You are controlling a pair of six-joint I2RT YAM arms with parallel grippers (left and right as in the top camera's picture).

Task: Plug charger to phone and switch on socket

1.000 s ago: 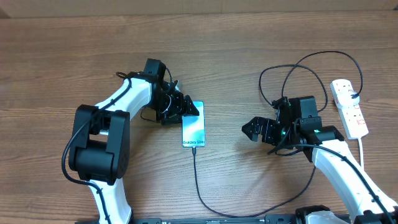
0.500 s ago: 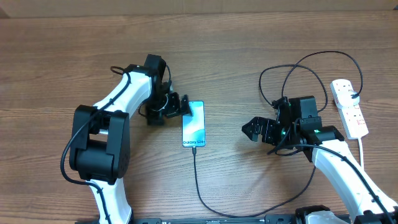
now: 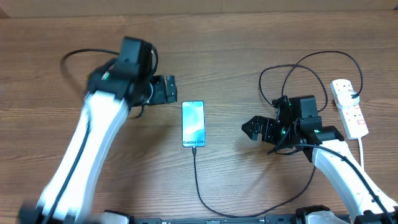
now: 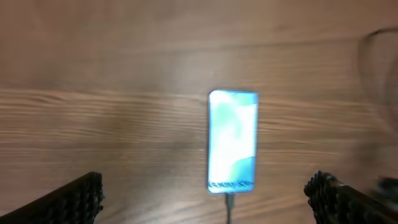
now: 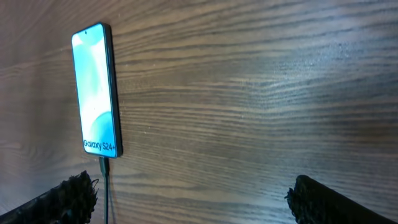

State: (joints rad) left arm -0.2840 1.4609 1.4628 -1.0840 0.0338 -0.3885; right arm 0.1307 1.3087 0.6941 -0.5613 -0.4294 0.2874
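Left gripper (image 4: 208,202) released, view blurred | right gripper (image 5: 193,202) released, fingertips cropped | charger (image 3: 195,171) tip meets phone (image 3: 193,123)

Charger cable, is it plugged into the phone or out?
Plugged in. The charger tip sits in the bottom edge of the phone, below the Galaxy text, in the overhead and right wrist views.

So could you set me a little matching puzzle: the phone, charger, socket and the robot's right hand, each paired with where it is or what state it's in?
Things:
1 phone
2 charger
3 socket
4 right hand

Descriptions:
A white, at the far right
B open, holding nothing
C lying screen up, lit
D plugged into the phone's lower end

Pairs: 1-C, 2-D, 3-A, 4-B.
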